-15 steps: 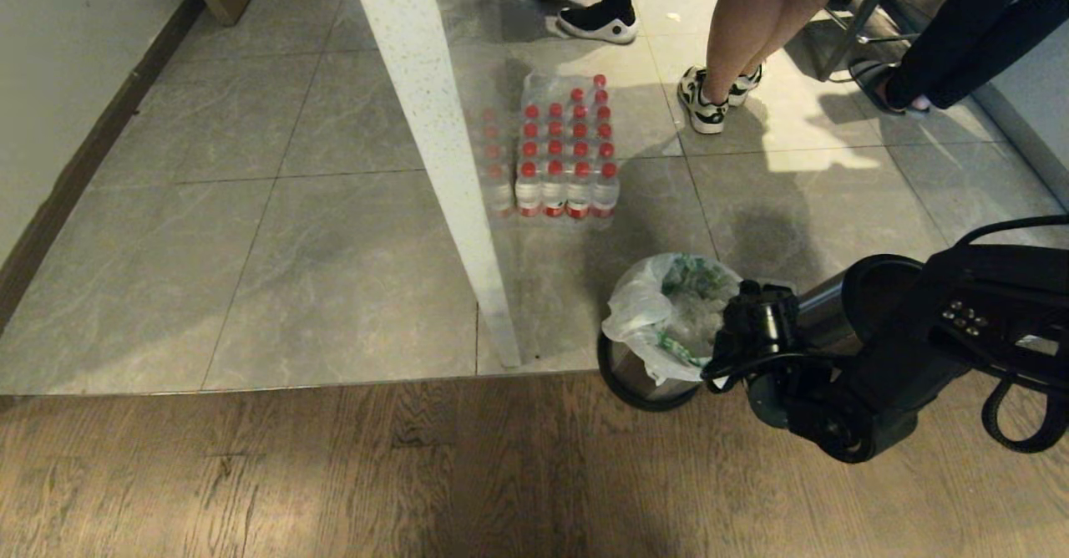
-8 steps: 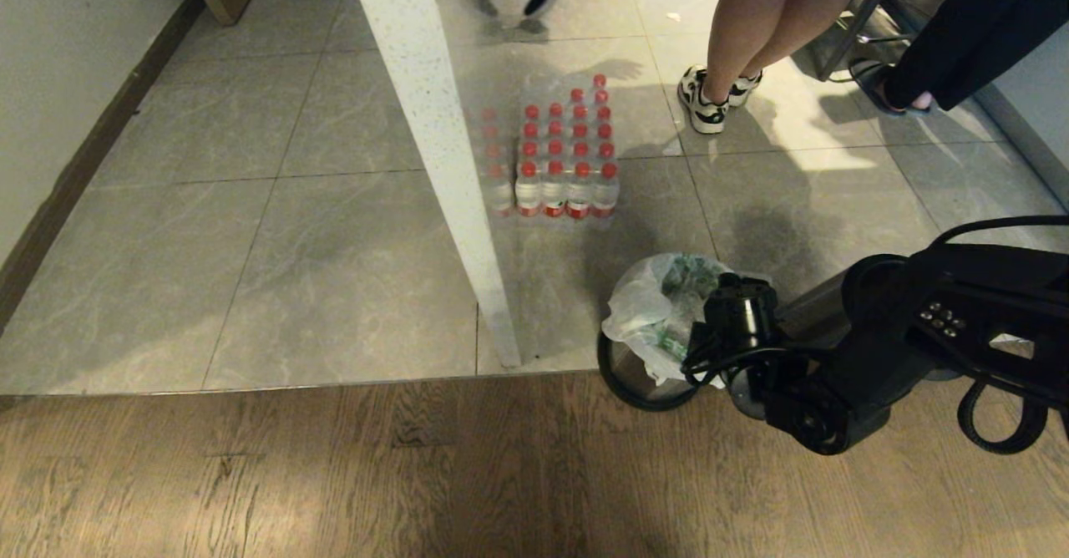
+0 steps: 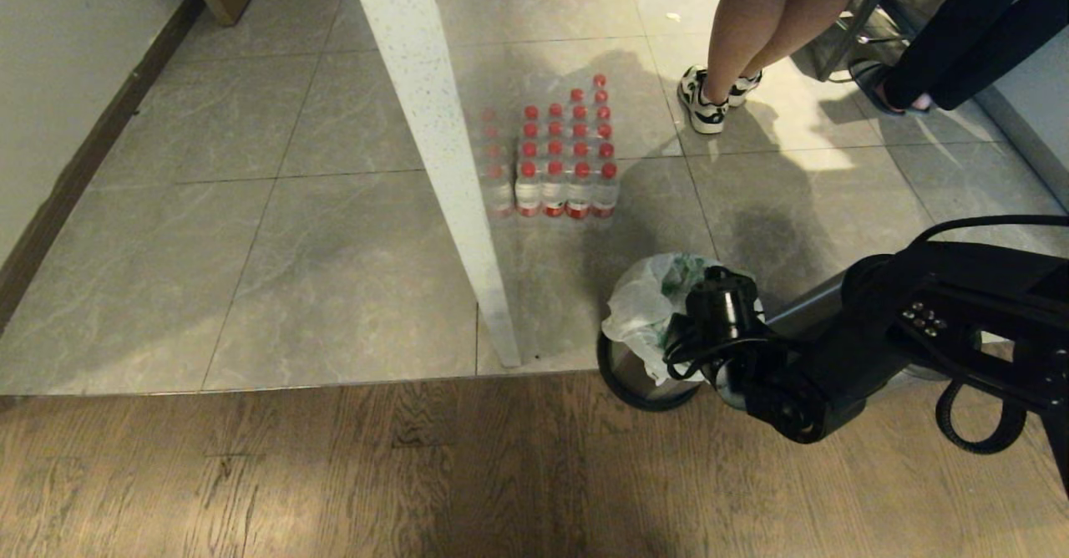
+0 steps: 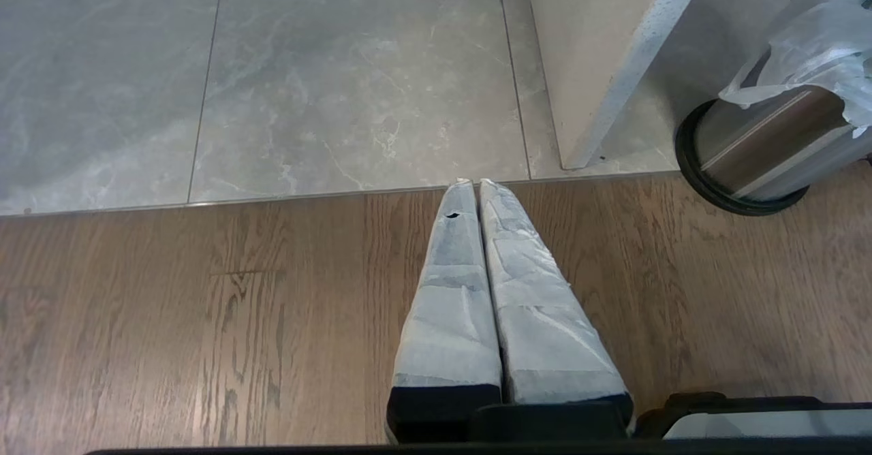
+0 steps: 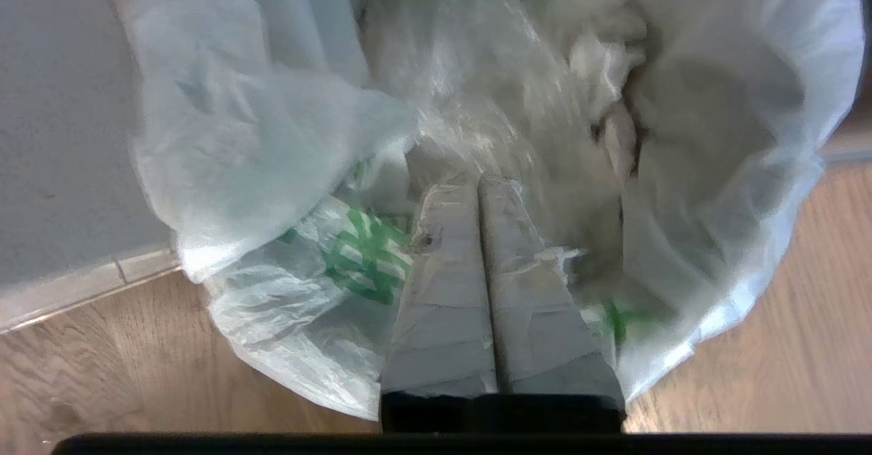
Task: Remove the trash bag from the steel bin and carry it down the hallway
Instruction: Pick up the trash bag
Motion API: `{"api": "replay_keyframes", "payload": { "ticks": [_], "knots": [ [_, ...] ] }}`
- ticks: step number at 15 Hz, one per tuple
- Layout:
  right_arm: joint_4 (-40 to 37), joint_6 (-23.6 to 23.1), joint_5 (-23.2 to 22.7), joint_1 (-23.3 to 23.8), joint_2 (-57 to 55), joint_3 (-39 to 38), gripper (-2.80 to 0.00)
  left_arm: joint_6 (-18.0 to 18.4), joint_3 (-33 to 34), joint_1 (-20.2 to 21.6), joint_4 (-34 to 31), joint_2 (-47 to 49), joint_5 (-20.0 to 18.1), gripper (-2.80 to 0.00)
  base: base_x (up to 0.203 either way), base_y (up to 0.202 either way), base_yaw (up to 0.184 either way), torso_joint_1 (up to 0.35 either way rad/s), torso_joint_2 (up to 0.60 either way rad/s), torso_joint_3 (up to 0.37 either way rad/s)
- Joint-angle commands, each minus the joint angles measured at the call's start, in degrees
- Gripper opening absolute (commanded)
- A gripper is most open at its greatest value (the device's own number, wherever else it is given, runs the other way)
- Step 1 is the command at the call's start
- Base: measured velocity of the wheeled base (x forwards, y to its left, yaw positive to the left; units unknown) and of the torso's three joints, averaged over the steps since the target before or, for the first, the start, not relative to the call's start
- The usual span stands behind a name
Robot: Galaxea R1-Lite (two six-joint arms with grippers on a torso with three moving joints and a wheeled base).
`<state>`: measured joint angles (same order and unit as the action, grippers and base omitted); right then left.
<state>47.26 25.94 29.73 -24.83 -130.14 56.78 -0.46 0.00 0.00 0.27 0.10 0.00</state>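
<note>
Jaws of the right gripper [image 5: 479, 181] sit pressed together, empty, over the trash bag's [image 5: 272, 169] open mouth.

- The right arm [image 3: 877, 341] is showing glossy black housings, rounded joints, and a cluster of small pale dots.
- Black cables [image 3: 977, 424] are looping beside it.
- Both grippers' fingers [image 4: 477, 291] are wearing wrinkled grey-white tape wrapping over black bases.
</note>
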Motion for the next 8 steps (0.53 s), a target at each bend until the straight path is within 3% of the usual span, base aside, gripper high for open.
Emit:
{"api": "replay_keyframes", "payload": {
  "ticks": [1,2,3,8],
  "knots": [
    [-3.0,1.0,-1.3,0.0,-1.0,0.3,0.0,0.0,0.0,0.0,0.0,0.0,0.0,-2.8,0.0,0.0,0.0,0.0,0.0,0.0],
    [-3.7,1.0,-0.9,0.0,-1.3,0.3,0.0,-0.1,0.0,0.0,0.0,0.0,0.0,-2.8,0.0,0.0,0.0,0.0,0.0,0.0],
    [-3.7,1.0,-0.9,0.0,-1.3,0.3,-2.8,-0.1,0.0,0.0,0.0,0.0,0.0,-2.8,0.0,0.0,0.0,0.0,0.0,0.0],
    [-3.9,0.6,-1.6,0.0,-3.2,3.6,-2.8,0.0,0.0,0.0,0.0,0.0,0.0,-2.8,0.0,0.0,0.0,0.0,0.0,0.0]
  ]
}}
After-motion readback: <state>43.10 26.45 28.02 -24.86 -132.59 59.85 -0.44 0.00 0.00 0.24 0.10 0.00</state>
